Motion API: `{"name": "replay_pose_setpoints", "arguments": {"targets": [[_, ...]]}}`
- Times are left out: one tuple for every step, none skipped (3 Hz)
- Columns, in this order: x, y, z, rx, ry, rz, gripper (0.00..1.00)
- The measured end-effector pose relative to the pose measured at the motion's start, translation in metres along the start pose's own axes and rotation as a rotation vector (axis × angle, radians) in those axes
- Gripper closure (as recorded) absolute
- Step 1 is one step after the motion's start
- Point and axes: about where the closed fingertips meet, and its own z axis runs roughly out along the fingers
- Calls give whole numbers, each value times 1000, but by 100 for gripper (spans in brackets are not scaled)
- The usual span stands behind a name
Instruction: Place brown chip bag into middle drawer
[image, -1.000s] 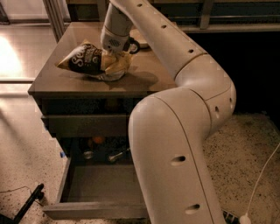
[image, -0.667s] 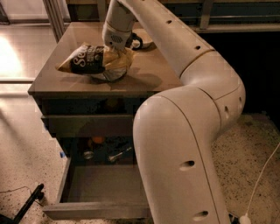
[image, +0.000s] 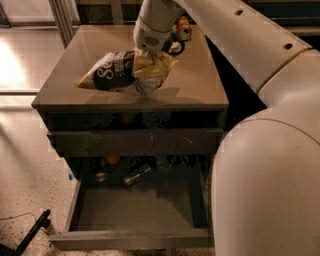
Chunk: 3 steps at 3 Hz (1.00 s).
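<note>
Camera view of a dim grey cabinet (image: 205, 85) with a large white robot arm (image: 240, 45) reaching over its top. The gripper (image: 150, 60) is clamped on the tan-yellow end of the brown chip bag (image: 112, 72), which bunches where it is pinched. Compared with a second ago, the bag has shifted rightward and toward the cabinet's front edge, its dark end tilted down and apparently just off the surface (a shadow shows beneath it). That suggests the pick-up has succeeded and the carry has begun. The middle drawer (image: 135, 210) stands pulled out below, floor bare, well apart from the bag. The next move is probably out past the front edge, then down.
</note>
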Motion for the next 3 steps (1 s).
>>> {"name": "replay_pose_setpoints", "arguments": {"targets": [[18,32,-37,70,21,38,100],[30,67,-68,140,44,64,100],[29,66,-67,147,46,61,100]]}}
